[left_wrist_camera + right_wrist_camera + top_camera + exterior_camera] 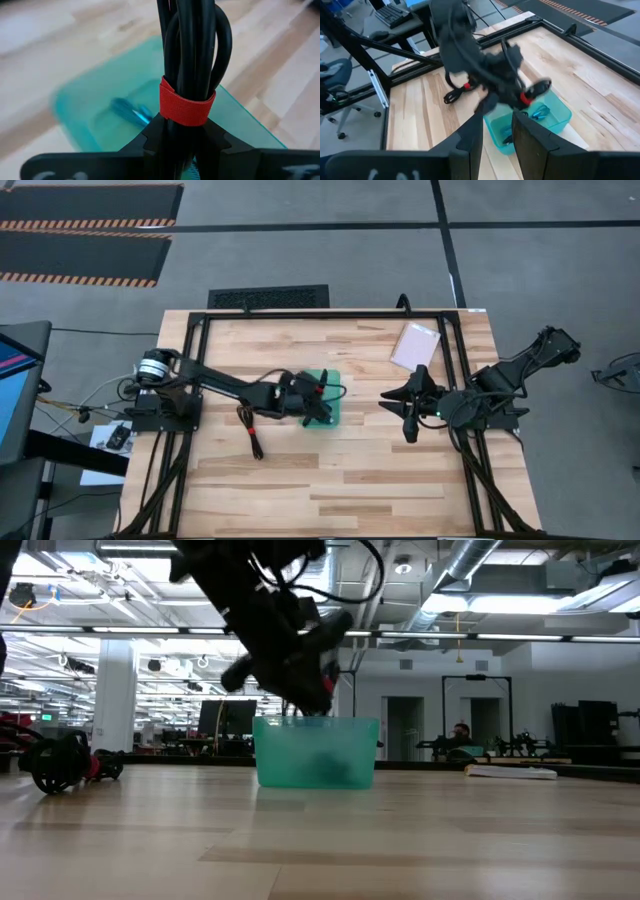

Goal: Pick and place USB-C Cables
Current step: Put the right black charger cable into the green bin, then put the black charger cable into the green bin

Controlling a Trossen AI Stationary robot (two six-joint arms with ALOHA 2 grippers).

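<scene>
Hanging between the left fingers (150, 137), the red-tied cable (192, 55) tops the tray (85, 100).

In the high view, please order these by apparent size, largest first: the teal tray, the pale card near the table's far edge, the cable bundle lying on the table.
1. teal tray, partly hidden by the left gripper
2. pale card

These two look close in size.

3. cable bundle on the table

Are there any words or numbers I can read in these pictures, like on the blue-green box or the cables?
None can be read.
Tray: no label or print shows.
Cable held in the left gripper: only a plain red tie, no writing.
Pale card on the table: no text shows.
Screen beside the table: only colours, too small to read.
Right gripper: no markings legible.
</scene>
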